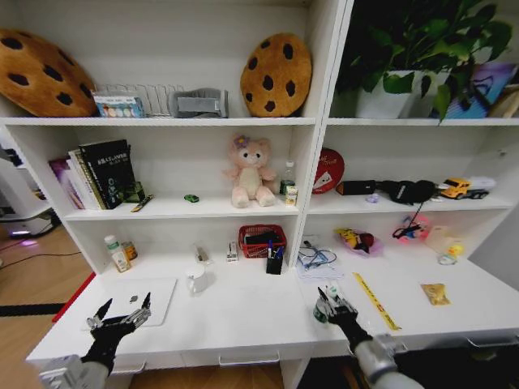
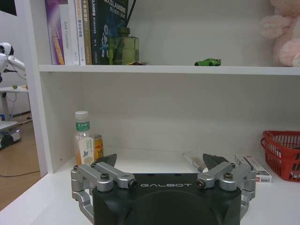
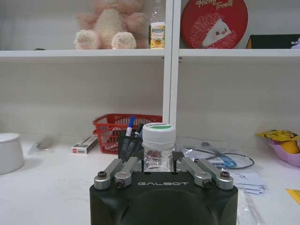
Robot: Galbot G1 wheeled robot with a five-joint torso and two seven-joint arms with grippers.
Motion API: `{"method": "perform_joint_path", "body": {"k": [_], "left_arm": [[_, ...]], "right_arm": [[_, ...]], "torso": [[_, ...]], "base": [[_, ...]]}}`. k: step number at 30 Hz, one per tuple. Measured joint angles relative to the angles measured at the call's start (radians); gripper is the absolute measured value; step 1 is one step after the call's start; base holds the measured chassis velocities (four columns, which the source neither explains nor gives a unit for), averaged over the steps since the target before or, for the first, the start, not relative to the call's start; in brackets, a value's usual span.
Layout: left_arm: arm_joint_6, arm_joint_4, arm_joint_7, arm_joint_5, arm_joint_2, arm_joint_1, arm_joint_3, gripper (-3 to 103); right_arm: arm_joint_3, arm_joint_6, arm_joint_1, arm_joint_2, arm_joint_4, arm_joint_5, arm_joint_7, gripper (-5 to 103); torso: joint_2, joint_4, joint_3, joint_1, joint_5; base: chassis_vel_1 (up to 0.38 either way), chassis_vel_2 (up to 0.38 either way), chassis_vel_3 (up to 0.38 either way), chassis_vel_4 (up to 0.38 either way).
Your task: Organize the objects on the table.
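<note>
The right gripper (image 1: 328,297) has its fingers clamped on an upright white-lidded jar (image 3: 158,146) near the table's (image 1: 243,316) front edge; the jar's long axis is vertical, lid up. The left gripper (image 1: 123,311), fingers apart, hovers at the near edge of the silver laptop (image 1: 150,296), which lies flat.

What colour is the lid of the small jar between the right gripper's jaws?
White with a green mark on top; the jar shows best in the right wrist view, between the right gripper jaws.

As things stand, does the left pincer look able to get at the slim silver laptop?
Probably yes: the left pincer hovers open at the slim silver laptop's front edge on the white desk, nothing between.
</note>
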Motion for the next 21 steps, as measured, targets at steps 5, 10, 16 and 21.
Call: {"method": "perform_joint_path", "body": {"k": [5, 10, 16, 21], "left_arm": [[0.000, 0.000, 0.000, 0.000, 0.000, 0.000, 0.000, 100], [0.000, 0.000, 0.000, 0.000, 0.000, 0.000, 0.000, 100], [0.000, 0.000, 0.000, 0.000, 0.000, 0.000, 0.000, 100], [0.000, 0.000, 0.000, 0.000, 0.000, 0.000, 0.000, 100]], "right_arm": [[0.066, 0.292, -0.255, 0.107, -0.065, -0.226, -0.125, 27], [0.059, 0.443, -0.312, 0.148, -0.198, -0.304, -0.129, 27], [0.024, 0.545, -0.309, 0.169, -0.461, -0.343, -0.080, 27], [-0.008, 0.540, -0.210, 0.160, -0.712, -0.309, -0.048, 27]], "torso": [[0.000, -0.0002, 0.000, 0.000, -0.0001], [0.000, 0.0000, 0.000, 0.000, 0.0000], [0.000, -0.0002, 0.000, 0.000, 0.0001], [0.000, -0.0001, 0.000, 0.000, 0.0003]], "base": [[0.000, 0.000, 0.000, 0.000], [0.000, 0.000, 0.000, 0.000], [0.000, 0.000, 0.000, 0.000], [0.000, 0.000, 0.000, 0.000]]}}
